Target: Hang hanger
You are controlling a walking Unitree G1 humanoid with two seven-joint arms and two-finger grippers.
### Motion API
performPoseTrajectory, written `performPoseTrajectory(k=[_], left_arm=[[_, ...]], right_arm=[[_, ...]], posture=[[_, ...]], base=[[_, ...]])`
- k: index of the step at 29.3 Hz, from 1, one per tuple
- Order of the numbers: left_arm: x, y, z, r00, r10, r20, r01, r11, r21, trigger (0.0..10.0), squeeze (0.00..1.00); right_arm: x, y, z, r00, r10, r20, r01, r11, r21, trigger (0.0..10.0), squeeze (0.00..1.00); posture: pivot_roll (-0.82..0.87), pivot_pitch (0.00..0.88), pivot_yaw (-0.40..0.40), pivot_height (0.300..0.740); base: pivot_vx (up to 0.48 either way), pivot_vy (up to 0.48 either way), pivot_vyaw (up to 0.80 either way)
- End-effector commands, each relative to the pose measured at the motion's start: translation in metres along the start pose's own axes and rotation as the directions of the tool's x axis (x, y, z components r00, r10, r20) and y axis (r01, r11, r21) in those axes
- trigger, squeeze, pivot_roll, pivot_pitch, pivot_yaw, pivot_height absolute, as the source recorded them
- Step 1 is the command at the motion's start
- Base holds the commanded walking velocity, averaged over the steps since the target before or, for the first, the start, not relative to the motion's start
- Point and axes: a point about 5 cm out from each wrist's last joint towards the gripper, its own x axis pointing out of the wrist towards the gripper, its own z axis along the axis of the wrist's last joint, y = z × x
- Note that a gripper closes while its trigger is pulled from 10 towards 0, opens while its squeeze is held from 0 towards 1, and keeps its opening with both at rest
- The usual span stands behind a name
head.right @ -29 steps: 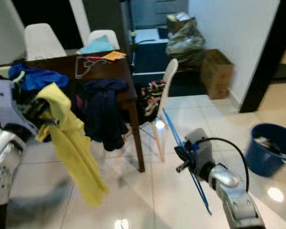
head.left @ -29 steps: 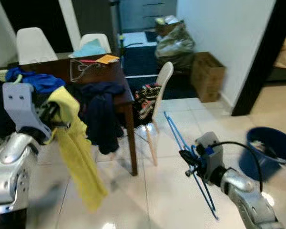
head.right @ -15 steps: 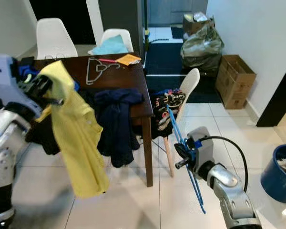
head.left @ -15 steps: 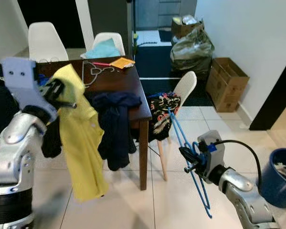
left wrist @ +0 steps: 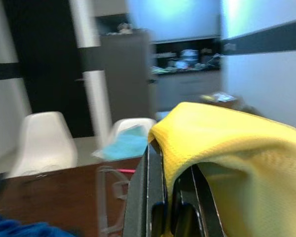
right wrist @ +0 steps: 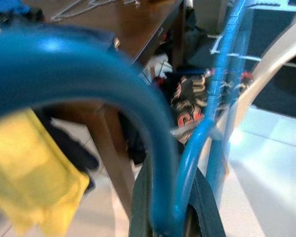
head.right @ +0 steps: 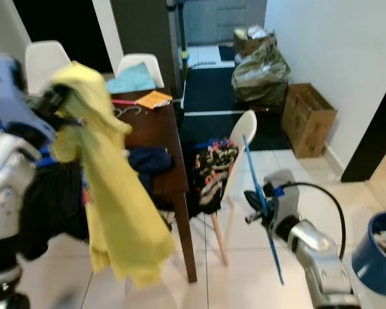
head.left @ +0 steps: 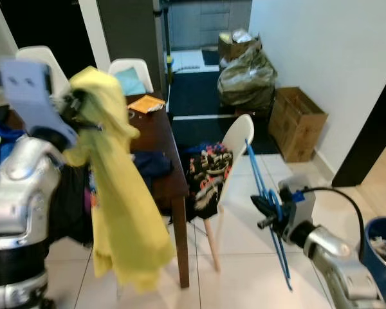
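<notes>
Gripping a blue hanger (head.left: 265, 206), the right gripper (head.left: 267, 212) hovers near the white chair (head.left: 235, 145). The left gripper (head.left: 77, 106) holds a yellow garment (head.left: 125, 212), fingers (left wrist: 153, 197) clamped together, beside the surface (head.left: 156, 132).

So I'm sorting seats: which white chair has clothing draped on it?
The white chair nearest the right pincer, beside the dark wooden table, carries a black patterned garment; of the two chairs behind the table, the right one has a light blue cloth on it and the left one is bare.

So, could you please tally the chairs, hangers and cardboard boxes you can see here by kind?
White chairs: 3 (beside the table, behind it and).
Hangers: 2 (blue hanger in the right gripper; wire hanger on the table).
Cardboard boxes: 2 ().
Total: 7.
</notes>
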Motion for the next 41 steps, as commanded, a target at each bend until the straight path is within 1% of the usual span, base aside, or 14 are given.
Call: performPoseTrajectory(k=[1, 5, 9, 17, 19, 22, 26, 30, 31, 34, 38, 39, 40, 41], left_arm=[[0.006, 0.016, 0.015, 0.995, 0.082, 0.048, -0.084, 0.995, 0.048, 10.0, 0.00], [0.007, 0.060, 0.037, 0.947, 0.306, 0.097, -0.317, 0.939, 0.134, 10.0, 0.00], [-0.002, 0.087, 0.029, 0.897, 0.438, 0.061, -0.442, 0.882, 0.164, 10.0, 0.00], [-0.011, 0.097, -0.015, 0.873, 0.479, -0.089, -0.459, 0.871, 0.176, 10.0, 0.00], [-0.014, 0.097, -0.028, 0.868, 0.476, -0.140, -0.452, 0.875, 0.174, 10.0, 0.00], [-0.026, 0.072, -0.084, 0.851, 0.350, -0.393, -0.350, 0.934, 0.073, 10.0, 0.00], [-0.030, 0.063, -0.093, 0.850, 0.313, -0.425, -0.325, 0.945, 0.045, 10.0, 0.00], [-0.036, 0.026, -0.106, 0.861, 0.111, -0.497, -0.151, 0.988, -0.041, 10.0, 0.00], [-0.047, -0.003, -0.114, 0.834, -0.072, -0.547, 0.020, 0.995, -0.100, 10.0, 1.00], [-0.054, -0.002, -0.119, 0.803, -0.087, -0.589, 0.062, 0.996, -0.063, 10.0, 1.00], [-0.062, 0.026, -0.124, 0.753, 0.085, -0.652, 0.057, 0.980, 0.193, 10.0, 1.00], [-0.062, 0.026, -0.124, 0.753, 0.085, -0.652, 0.057, 0.980, 0.193, 10.0, 1.00], [-0.065, 0.041, -0.125, 0.739, 0.190, -0.646, 0.048, 0.942, 0.332, 10.0, 1.00], [-0.065, 0.041, -0.125, 0.739, 0.190, -0.646, 0.048, 0.942, 0.332, 10.0, 1.00]], right_arm=[[-0.002, 0.000, 0.000, 1.000, 0.002, -0.004, -0.002, 1.000, 0.001, 10.0, 0.00], [-0.003, 0.000, 0.000, 1.000, -0.005, 0.000, 0.005, 1.000, 0.006, 10.0, 0.00], [-0.004, 0.000, 0.001, 1.000, -0.006, -0.001, 0.006, 1.000, 0.009, 10.0, 0.00], [-0.005, -0.001, 0.001, 1.000, -0.008, -0.003, 0.008, 1.000, 0.013, 10.0, 0.00], [-0.005, -0.001, 0.001, 1.000, -0.008, -0.003, 0.008, 1.000, 0.013, 10.0, 0.00], [-0.005, -0.001, 0.001, 1.000, -0.011, -0.004, 0.011, 1.000, 0.009, 10.0, 0.00], [-0.005, -0.001, 0.001, 1.000, -0.012, -0.004, 0.012, 1.000, 0.009, 10.0, 0.00], [-0.005, 0.000, 0.002, 1.000, -0.012, -0.002, 0.012, 1.000, 0.012, 10.0, 0.00], [-0.005, 0.000, 0.002, 1.000, -0.012, 0.000, 0.012, 1.000, 0.016, 10.0, 0.00], [-0.005, 0.000, 0.002, 1.000, -0.010, 0.000, 0.010, 1.000, 0.017, 10.0, 0.00], [-0.005, 0.001, 0.003, 1.000, 0.000, -0.002, 0.000, 1.000, 0.012, 10.0, 0.00], [-0.005, 0.001, 0.003, 1.000, 0.000, -0.002, 0.000, 1.000, 0.012, 10.0, 0.00], [-0.005, 0.001, 0.003, 1.000, 0.002, -0.003, -0.002, 1.000, 0.012, 10.0, 0.00], [-0.005, 0.001, 0.003, 1.000, 0.002, -0.003, -0.002, 1.000, 0.012, 10.0, 0.00]], posture=[[-0.04, 0.000, 0.055, 0.740], [-0.04, 0.000, 0.057, 0.740], [-0.04, 0.000, 0.058, 0.740], [-0.05, 0.000, 0.061, 0.740], [-0.05, 0.000, 0.062, 0.740], [-0.05, 0.000, 0.061, 0.740], [-0.05, 0.000, 0.061, 0.740], [-0.04, 0.000, 0.070, 0.740], [-0.04, 0.000, 0.071, 0.740], [-0.04, 0.000, 0.068, 0.740], [-0.03, 0.000, 0.065, 0.740], [-0.03, 0.000, 0.065, 0.740], [-0.03, 0.000, 0.066, 0.740], [-0.03, 0.000, 0.066, 0.740]], base=[[0.480, 0.000, 0.00], [0.480, 0.000, 0.00], [0.480, 0.000, 0.00], [0.285, 0.000, 0.00], [0.000, 0.000, 0.00], [0.000, 0.000, 0.00], [0.000, 0.000, 0.00], [0.000, 0.000, 0.00], [0.000, 0.000, 0.00], [0.000, 0.000, 0.00], [0.000, 0.000, 0.00], [0.000, 0.000, 0.00], [0.000, 0.000, 0.00], [0.000, 0.000, 0.00]])
